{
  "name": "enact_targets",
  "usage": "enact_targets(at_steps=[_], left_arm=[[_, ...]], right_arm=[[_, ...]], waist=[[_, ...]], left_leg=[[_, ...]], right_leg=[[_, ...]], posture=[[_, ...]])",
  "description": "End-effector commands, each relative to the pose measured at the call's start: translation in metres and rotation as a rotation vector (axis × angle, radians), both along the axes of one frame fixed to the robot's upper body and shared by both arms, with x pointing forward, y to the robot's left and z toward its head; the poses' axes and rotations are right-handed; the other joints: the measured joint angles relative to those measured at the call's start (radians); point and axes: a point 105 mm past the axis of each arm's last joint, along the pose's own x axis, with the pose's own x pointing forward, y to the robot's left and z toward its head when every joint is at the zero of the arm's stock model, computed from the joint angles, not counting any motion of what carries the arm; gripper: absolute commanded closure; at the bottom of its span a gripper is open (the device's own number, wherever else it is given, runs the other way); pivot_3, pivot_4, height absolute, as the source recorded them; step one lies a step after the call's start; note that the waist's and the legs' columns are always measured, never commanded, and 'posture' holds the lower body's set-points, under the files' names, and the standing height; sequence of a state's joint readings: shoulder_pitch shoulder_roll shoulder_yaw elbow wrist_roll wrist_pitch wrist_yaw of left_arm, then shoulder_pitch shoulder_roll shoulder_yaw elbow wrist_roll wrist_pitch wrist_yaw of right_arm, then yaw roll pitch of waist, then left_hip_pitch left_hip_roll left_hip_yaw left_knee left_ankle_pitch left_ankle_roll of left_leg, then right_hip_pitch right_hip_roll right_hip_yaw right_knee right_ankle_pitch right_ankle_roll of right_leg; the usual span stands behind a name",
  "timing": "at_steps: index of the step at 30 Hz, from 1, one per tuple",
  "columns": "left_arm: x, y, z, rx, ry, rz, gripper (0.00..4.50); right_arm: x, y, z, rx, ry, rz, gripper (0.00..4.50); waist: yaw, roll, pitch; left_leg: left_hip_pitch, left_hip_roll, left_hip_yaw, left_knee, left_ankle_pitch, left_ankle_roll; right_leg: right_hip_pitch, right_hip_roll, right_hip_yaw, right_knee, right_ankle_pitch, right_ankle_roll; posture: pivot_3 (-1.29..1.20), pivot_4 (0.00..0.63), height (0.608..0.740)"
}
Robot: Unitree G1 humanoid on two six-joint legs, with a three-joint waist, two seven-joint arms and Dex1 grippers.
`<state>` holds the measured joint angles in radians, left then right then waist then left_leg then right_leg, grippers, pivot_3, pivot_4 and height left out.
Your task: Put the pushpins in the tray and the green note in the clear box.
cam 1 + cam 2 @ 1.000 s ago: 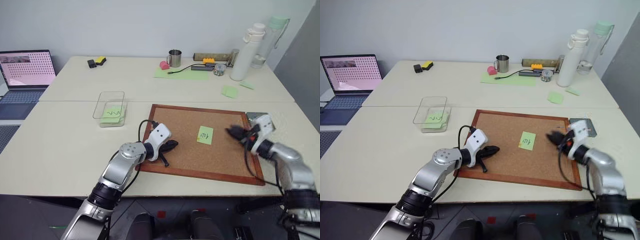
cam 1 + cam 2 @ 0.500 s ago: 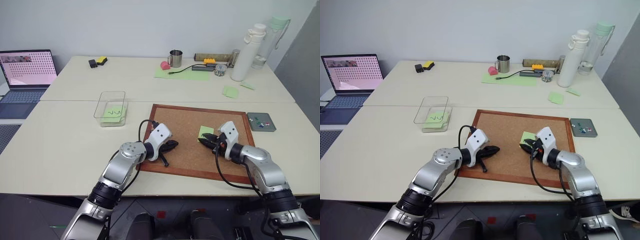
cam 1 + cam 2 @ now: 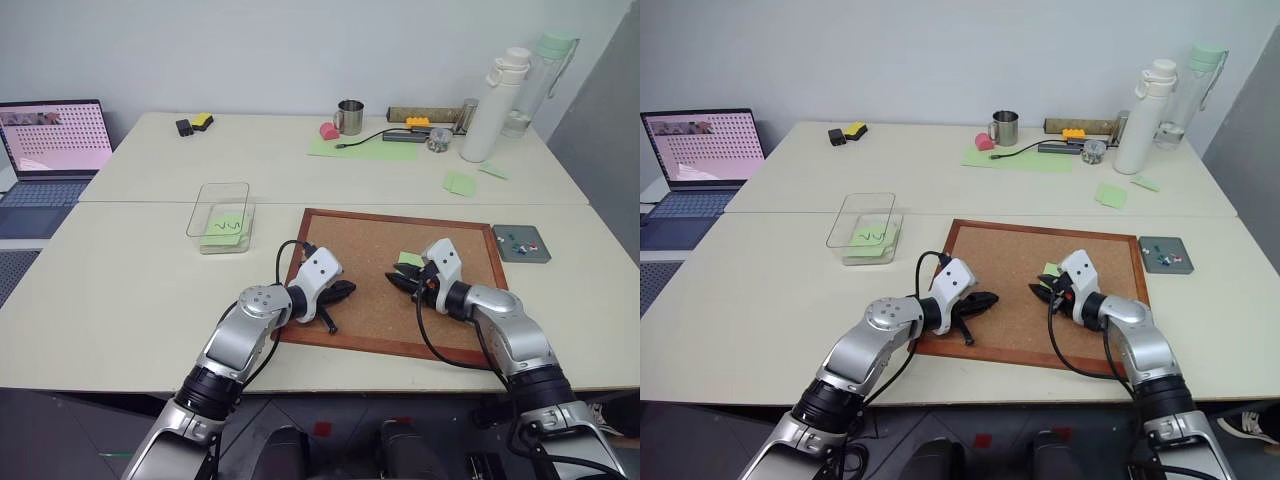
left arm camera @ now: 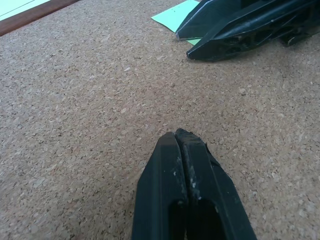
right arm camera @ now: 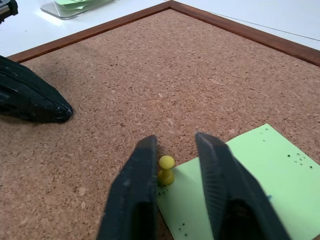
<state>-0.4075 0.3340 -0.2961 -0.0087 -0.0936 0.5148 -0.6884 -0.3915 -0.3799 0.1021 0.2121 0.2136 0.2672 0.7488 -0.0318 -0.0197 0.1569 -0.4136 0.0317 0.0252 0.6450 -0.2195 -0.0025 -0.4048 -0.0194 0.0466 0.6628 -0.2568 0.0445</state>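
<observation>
Hard to make out: the handwritten mark on the small light green square sticky note (image 5: 240,175), mostly hidden behind the right gripper (image 5: 175,150) in both head views, with 1 corner peeking out near the middle of the large wood-framed cork board (image 3: 350,240). Visible in the right wrist view: a tiny pale yellow pushpin with a round head (image 5: 166,169) standing upright, shaft vertical, at the note's edge on the cork, between the 2 black fingers (image 5: 131,200), which stand slightly apart around it; contact with the pin impossible to tell. Note lying flat, 1 corner aimed toward the left gripper (image 4: 181,150). Left gripper resting low over the cork near the board's left edge, jaws pressed together on nothing, tip aimed at the right gripper. Small flat grey square tray (image 3: 523,256) just beside the board's right edge, holding a few tiny coloured pins too small to tell apart. Transparent shallow rectangular plastic box (image 3: 222,216) well apart to the board's left, already containing another green note with a dark scribble.
</observation>
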Motion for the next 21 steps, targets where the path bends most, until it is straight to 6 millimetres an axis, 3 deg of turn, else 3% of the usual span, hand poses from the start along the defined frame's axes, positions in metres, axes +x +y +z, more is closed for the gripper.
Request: enact_targets(at_steps=[1, 3, 8, 14, 18, 21], left_arm=[[-0.002, 0.012, -0.018, 0.050, 0.064, 0.038, 4.50], [-0.002, 0.012, -0.018, 0.050, 0.064, 0.039, 4.50], [-0.003, 0.012, -0.018, 0.049, 0.065, 0.037, 4.50], [-0.001, 0.011, -0.016, 0.040, 0.045, 0.039, 4.50], [0.002, 0.003, 0.003, -0.115, 0.065, 0.058, 4.50], [0.005, -0.004, 0.031, -0.340, 0.135, 0.079, 4.09]], right_arm=[[0.002, 0.001, 0.004, -0.003, -0.023, 0.007, 4.26], [0.002, 0.000, 0.004, -0.005, -0.022, 0.006, 4.47], [0.001, -0.004, 0.009, -0.002, -0.045, 0.001, 4.47], [-0.010, 0.004, 0.054, -0.030, -0.179, 0.089, 4.47], [-0.021, -0.001, 0.051, -0.243, -0.272, 0.185, 4.47], [-0.026, -0.005, 0.050, -0.340, -0.321, 0.230, 4.50]], waist=[[0.000, 0.000, 0.000], [0.000, 0.000, 0.000], [0.000, 0.000, 0.000], [0.002, 0.001, 0.001], [0.003, 0.000, 0.001], [0.003, -0.001, 0.001]], left_leg=[[0.000, 0.000, 0.000, 0.000, 0.000, 0.000], [0.000, 0.000, 0.000, 0.000, 0.000, 0.000], [0.000, 0.000, 0.000, 0.000, 0.000, 0.000], [-0.001, 0.000, 0.000, 0.000, 0.000, 0.000], [-0.002, 0.000, -0.001, 0.000, 0.000, 0.000], [-0.002, 0.000, -0.001, 0.000, 0.000, 0.000]], right_leg=[[0.000, 0.000, 0.000, 0.000, 0.000, 0.000], [0.000, 0.000, 0.000, 0.000, 0.000, 0.000], [0.000, 0.000, 0.000, 0.000, 0.000, 0.000], [-0.001, 0.000, 0.000, 0.000, 0.000, 0.000], [-0.001, 0.000, -0.001, -0.001, 0.000, 0.000], [-0.001, 0.000, -0.001, -0.001, -0.001, 0.002]], posture=[[0.00, 0.150, 0.740], [0.00, 0.150, 0.740], [0.00, 0.150, 0.740], [0.00, 0.150, 0.740], [0.00, 0.150, 0.740], [0.00, 0.150, 0.740]])
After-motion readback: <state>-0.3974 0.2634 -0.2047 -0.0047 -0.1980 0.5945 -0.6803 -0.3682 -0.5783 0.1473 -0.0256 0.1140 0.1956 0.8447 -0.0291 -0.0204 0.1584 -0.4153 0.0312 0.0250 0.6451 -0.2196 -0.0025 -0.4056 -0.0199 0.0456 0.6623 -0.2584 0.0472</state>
